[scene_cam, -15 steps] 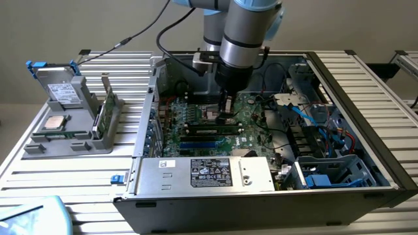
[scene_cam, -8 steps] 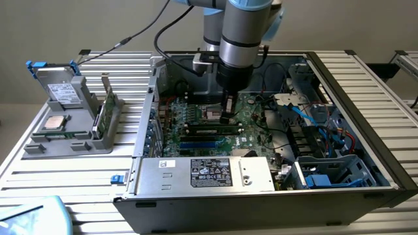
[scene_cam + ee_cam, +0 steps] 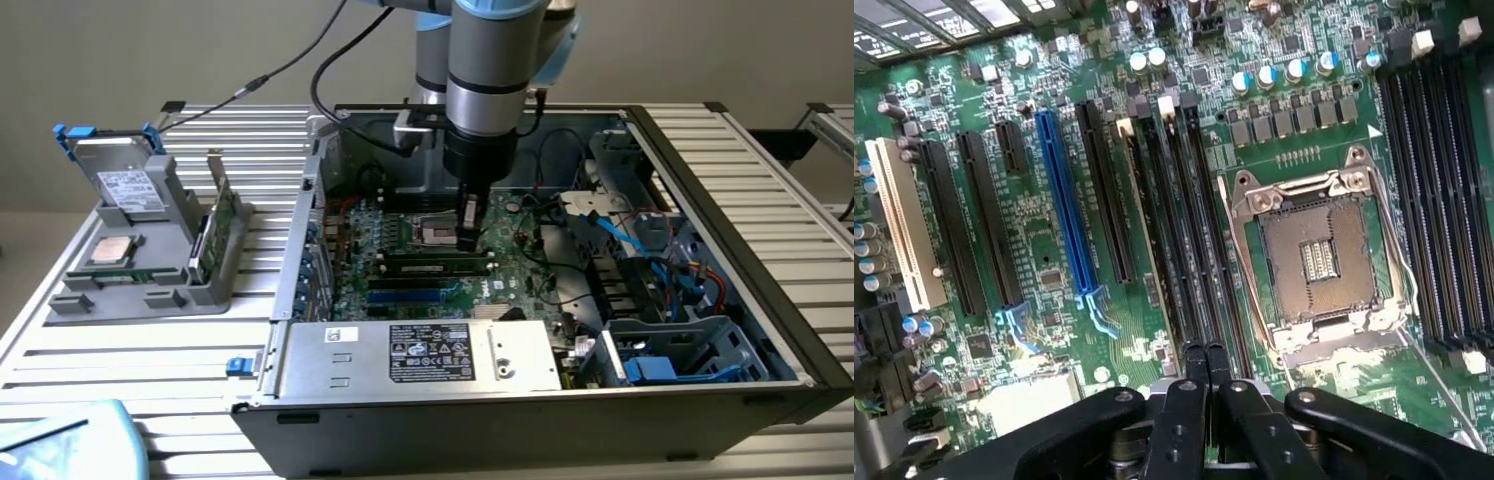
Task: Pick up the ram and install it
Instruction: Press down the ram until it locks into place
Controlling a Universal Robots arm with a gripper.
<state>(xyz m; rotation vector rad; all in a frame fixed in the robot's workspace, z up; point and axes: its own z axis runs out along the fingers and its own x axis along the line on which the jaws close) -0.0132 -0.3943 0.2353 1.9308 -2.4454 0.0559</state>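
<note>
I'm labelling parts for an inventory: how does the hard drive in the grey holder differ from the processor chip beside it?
The hard drive stands propped on edge; the processor lies flat. The hard drive is larger and oblong, with blue clips; the processor is small, square, silver. Both sit in the grey holder, outside the computer case.

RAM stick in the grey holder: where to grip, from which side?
Top long edge of the RAM stick, mid-length, coming from above, pinching its flat faces. It stands on edge in the grey holder, so its lower edge sits inside.
</note>
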